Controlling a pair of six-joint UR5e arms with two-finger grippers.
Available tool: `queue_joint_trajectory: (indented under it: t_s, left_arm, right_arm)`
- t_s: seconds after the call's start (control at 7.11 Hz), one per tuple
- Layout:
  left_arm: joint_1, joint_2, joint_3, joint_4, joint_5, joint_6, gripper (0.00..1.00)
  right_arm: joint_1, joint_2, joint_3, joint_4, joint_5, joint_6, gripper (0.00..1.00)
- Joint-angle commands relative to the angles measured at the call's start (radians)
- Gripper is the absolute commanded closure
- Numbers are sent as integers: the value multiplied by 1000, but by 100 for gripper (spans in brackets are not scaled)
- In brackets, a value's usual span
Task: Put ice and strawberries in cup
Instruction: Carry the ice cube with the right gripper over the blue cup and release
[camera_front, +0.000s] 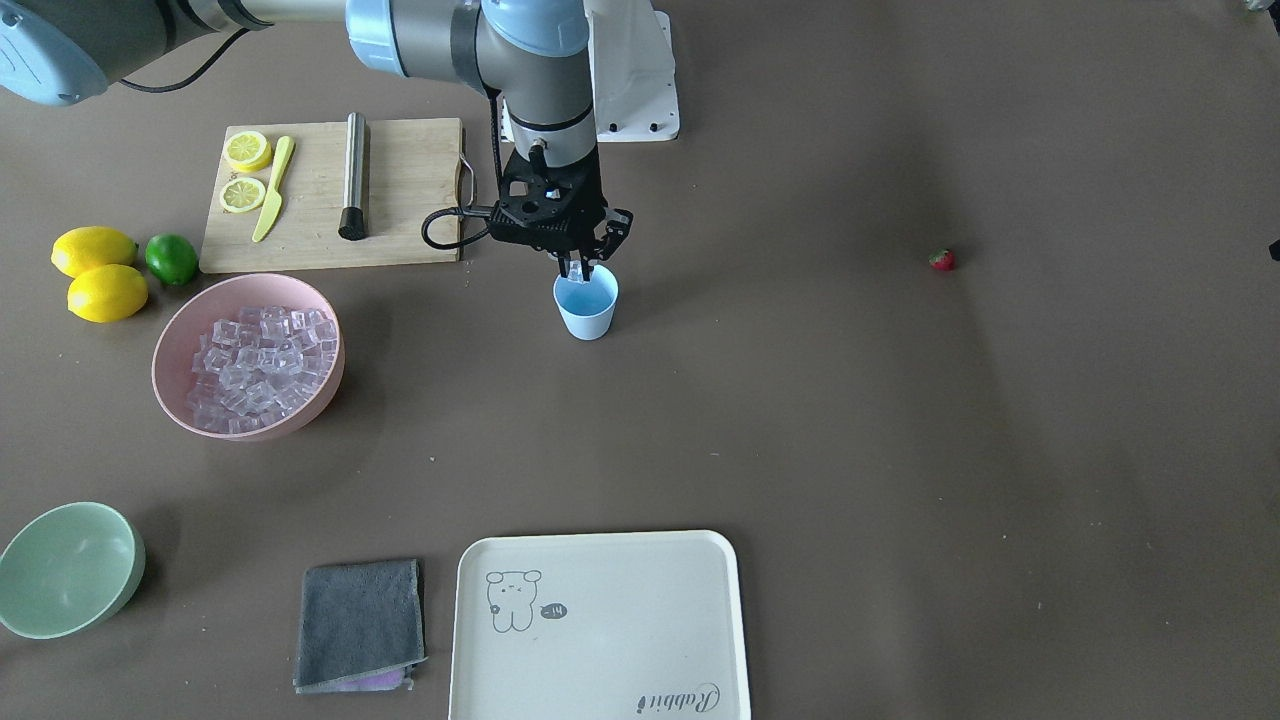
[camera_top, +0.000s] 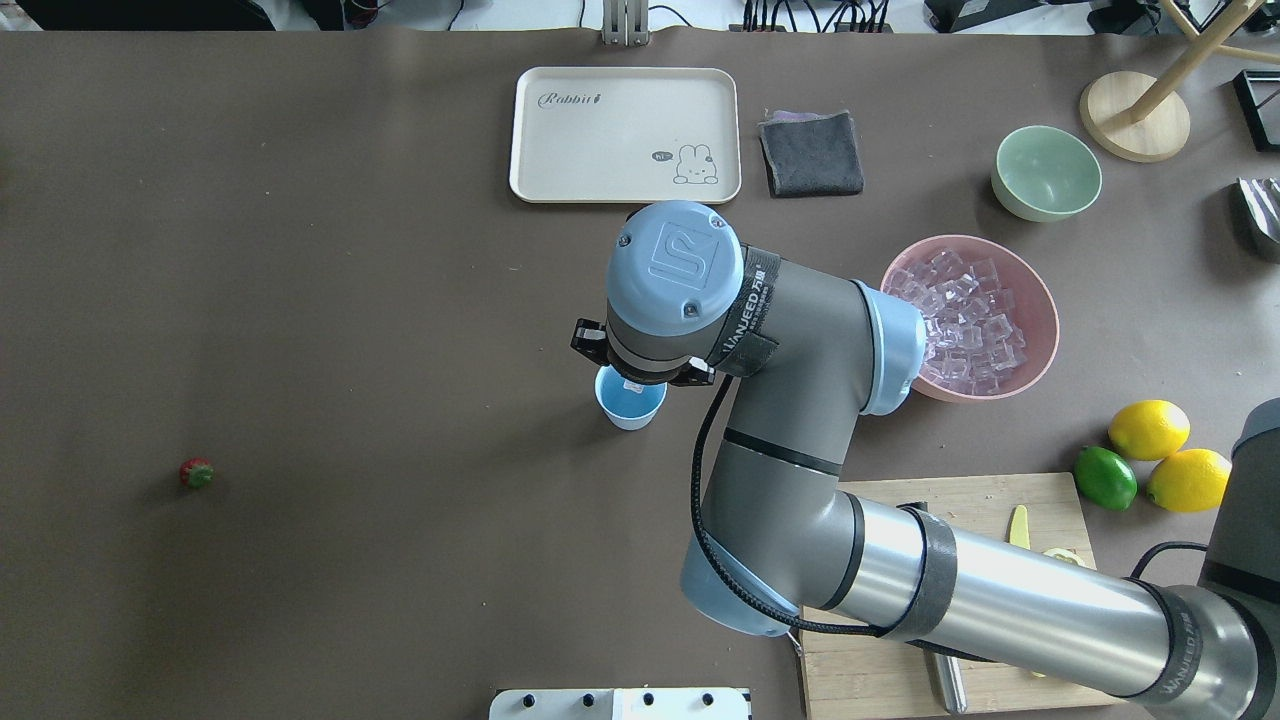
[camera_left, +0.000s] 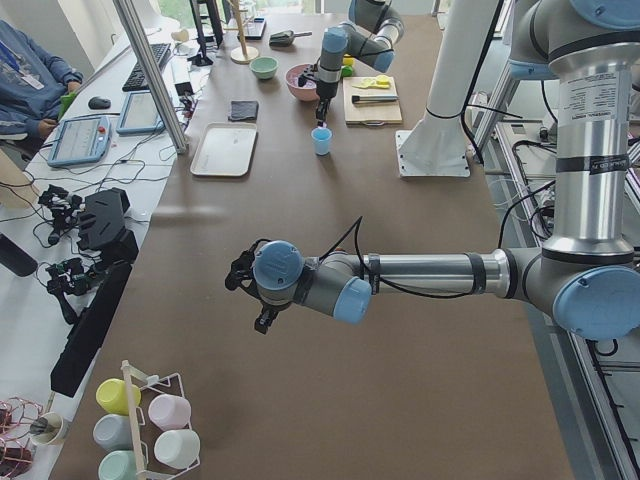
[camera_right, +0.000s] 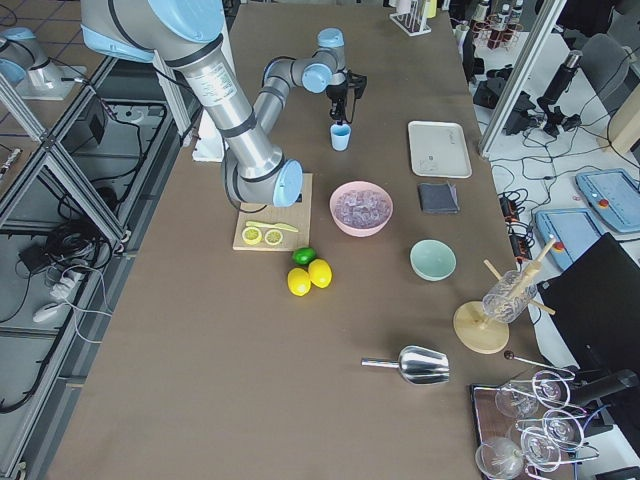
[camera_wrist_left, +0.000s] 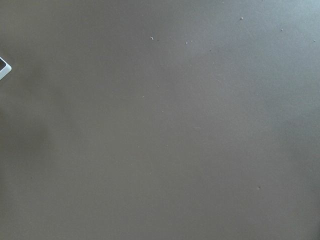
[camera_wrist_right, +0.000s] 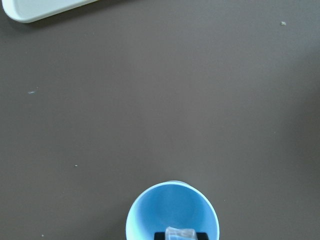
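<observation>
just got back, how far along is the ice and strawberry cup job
Done: nothing shows inside the cup yet. In hand: the right tool holds one ice cube just over the cup's mouth. Left: dropping it, perhaps more ice from the pink bowl, and the strawberry, lying far from the cup.

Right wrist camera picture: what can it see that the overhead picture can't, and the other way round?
Only the right wrist view shows the small clear ice cube pinched by the right gripper over the pale-blue plastic cup. Only the overhead view shows the tiny red strawberry, the pink bowl heaped with ice cubes, and the two yellow lemons. Both show that cup and the cream rectangular tray.
</observation>
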Motion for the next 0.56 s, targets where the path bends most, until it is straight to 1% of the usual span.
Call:
queue_joint_trajectory:
  t_s: [0.0,0.14,0.42]
  left_arm:
    - [0,0,1,0,1,0,1]
    - [0,0,2,0,1,0,1]
    - [0,0,2,0,0,0,1]
  right_arm:
    - [0,0,-9,9,-6,-2,65]
    - [0,0,-10,9,-15,-9,1]
    - [4,3,-7,9,-11,-14,0]
